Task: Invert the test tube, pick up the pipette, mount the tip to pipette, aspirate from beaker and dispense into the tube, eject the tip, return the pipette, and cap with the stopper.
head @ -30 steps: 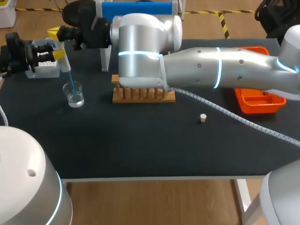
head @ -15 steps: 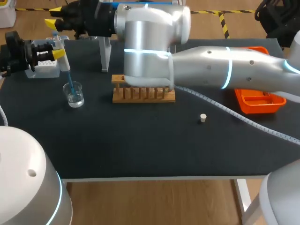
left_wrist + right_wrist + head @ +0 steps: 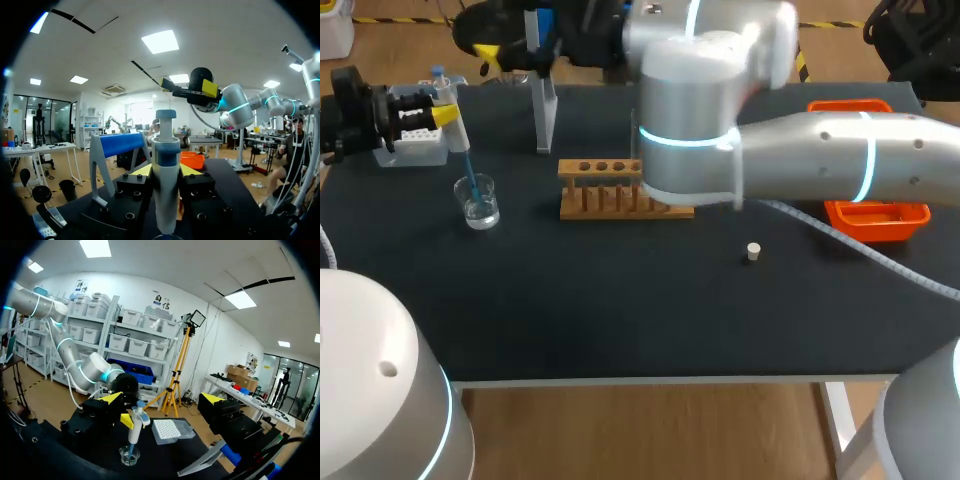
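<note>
My left gripper is clamped on the pipette at the far left of the table. The pipette's blue tip reaches down into the beaker, just near of the tip box. My right gripper hangs over the far edge with fingers spread wide around nothing, and the stopper lies alone to the right of the wooden rack.

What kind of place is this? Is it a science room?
Probably a science lab bench: a pipette dips into a glass beaker, next to a wooden test tube rack.
</note>
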`<state>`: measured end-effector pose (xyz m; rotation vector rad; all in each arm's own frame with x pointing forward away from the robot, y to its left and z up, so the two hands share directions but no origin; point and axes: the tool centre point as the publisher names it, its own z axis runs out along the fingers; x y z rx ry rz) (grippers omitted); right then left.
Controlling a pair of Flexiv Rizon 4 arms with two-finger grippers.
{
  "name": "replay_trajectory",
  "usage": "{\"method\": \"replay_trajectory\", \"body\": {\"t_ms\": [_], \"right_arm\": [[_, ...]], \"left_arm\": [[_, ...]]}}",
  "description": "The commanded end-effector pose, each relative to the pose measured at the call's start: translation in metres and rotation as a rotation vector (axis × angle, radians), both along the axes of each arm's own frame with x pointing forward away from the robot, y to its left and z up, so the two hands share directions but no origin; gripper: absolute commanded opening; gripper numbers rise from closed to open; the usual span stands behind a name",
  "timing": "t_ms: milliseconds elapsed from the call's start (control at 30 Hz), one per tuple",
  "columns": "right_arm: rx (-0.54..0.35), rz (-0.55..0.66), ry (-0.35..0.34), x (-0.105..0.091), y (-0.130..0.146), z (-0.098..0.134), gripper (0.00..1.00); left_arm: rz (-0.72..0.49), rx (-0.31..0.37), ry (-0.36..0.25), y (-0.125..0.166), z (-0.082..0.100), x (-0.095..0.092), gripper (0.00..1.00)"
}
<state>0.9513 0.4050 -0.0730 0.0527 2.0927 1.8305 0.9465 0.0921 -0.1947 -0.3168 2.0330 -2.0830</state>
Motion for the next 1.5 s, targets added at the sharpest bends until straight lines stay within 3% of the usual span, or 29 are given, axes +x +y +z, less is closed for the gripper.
{"method": "replay_trajectory", "body": {"t_ms": [33, 367, 633, 933, 1500], "right_arm": [[-0.108, 0.189, 0.052, -0.014, -0.102, 0.004, 1.00], [-0.186, 0.176, 0.082, 0.006, -0.167, -0.027, 1.00], [-0.202, 0.202, 0.103, 0.016, -0.194, -0.044, 1.00], [-0.221, 0.266, 0.117, 0.018, -0.209, -0.062, 1.00], [-0.276, 0.301, 0.167, 0.015, -0.206, -0.114, 1.00]], "left_arm": [[-0.001, 0.000, 0.001, 0.000, 0.001, 0.000, 0.00], [-0.001, 0.000, 0.001, 0.000, 0.001, 0.000, 0.00], [-0.001, 0.000, 0.001, 0.000, 0.001, 0.000, 0.00], [-0.001, 0.000, 0.001, 0.000, 0.001, 0.000, 0.00], [-0.001, 0.000, 0.001, 0.000, 0.001, 0.000, 0.00]]}}
